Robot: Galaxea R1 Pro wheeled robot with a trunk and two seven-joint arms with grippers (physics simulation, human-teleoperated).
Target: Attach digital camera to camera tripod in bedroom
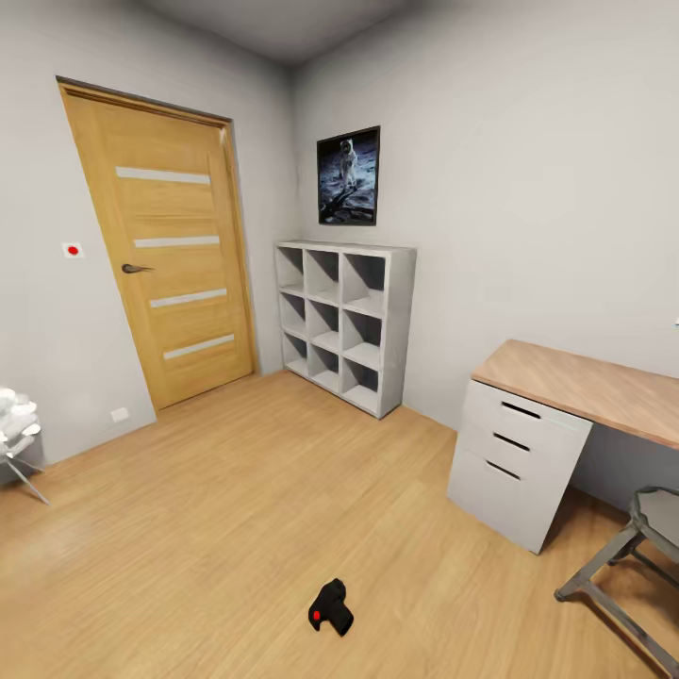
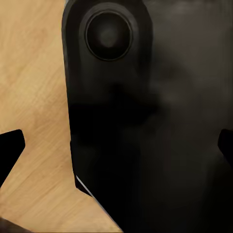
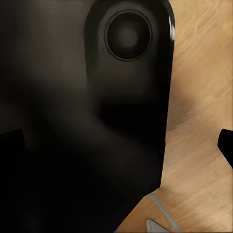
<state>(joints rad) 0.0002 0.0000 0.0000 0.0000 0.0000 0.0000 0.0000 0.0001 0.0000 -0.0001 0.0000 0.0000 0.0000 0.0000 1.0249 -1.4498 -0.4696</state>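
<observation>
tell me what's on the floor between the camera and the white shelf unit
Nothing: in the head view, bare wood floor runs from the digital camera to the shelf unit.

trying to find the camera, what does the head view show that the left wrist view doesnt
Head view alone: the digital camera lying on the wood floor, red dot up, apart from the furniture; also a wooden door, a grey cube shelf, a desk with drawers and a stool.

Left wrist view alone: a large black robot part close to the lens, with dark fingertips at the picture's edges, spread wide.

Both: the light wood plank floor.
</observation>
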